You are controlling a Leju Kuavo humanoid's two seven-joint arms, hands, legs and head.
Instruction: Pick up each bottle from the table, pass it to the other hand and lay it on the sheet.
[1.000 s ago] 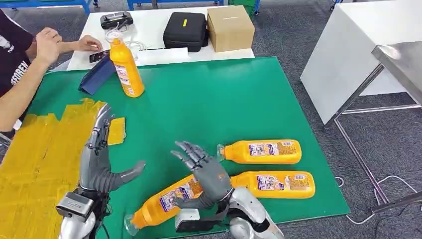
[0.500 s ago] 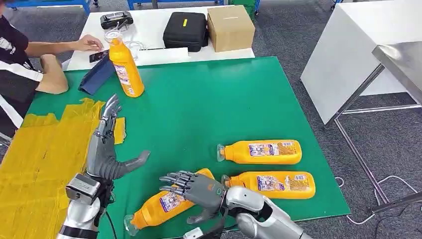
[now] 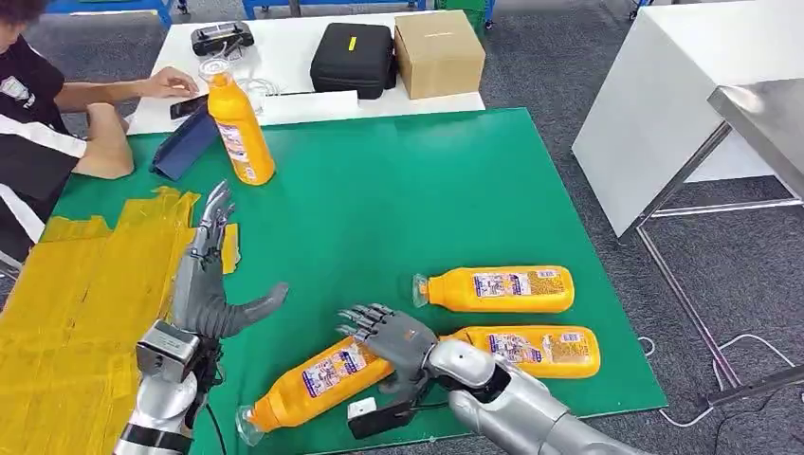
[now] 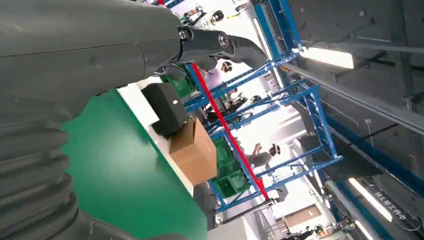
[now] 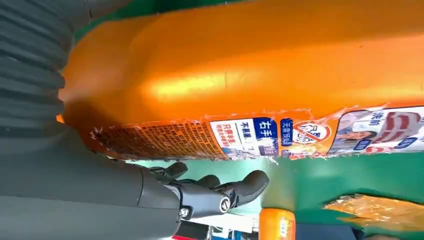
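Observation:
Three orange bottles lie on the green table (image 3: pixel 398 190): one at the front (image 3: pixel 318 379), two to its right (image 3: pixel 498 289) (image 3: pixel 531 351). Another orange bottle (image 3: pixel 240 123) stands at the far left. My right hand (image 3: pixel 393 341) is palm down over the thick end of the front bottle (image 5: pixel 250 65), fingers (image 5: pixel 220 192) spread past it and not wrapped around it. My left hand (image 3: pixel 204 284) stands upright at the edge of the yellow sheet (image 3: pixel 76 303), fingers straight, thumb out, holding nothing.
A person sits at the far left with an arm (image 3: pixel 100 152) on the table corner, beside a blue pouch (image 3: pixel 185 144). Behind on a white table are a black case (image 3: pixel 353 57) and a cardboard box (image 3: pixel 438 52). A metal table (image 3: pixel 758 114) stands at the right.
My right hand has turned palm down and dropped onto the front bottle's thick end. My left hand has lowered slightly. The person's arm has shifted on the table corner.

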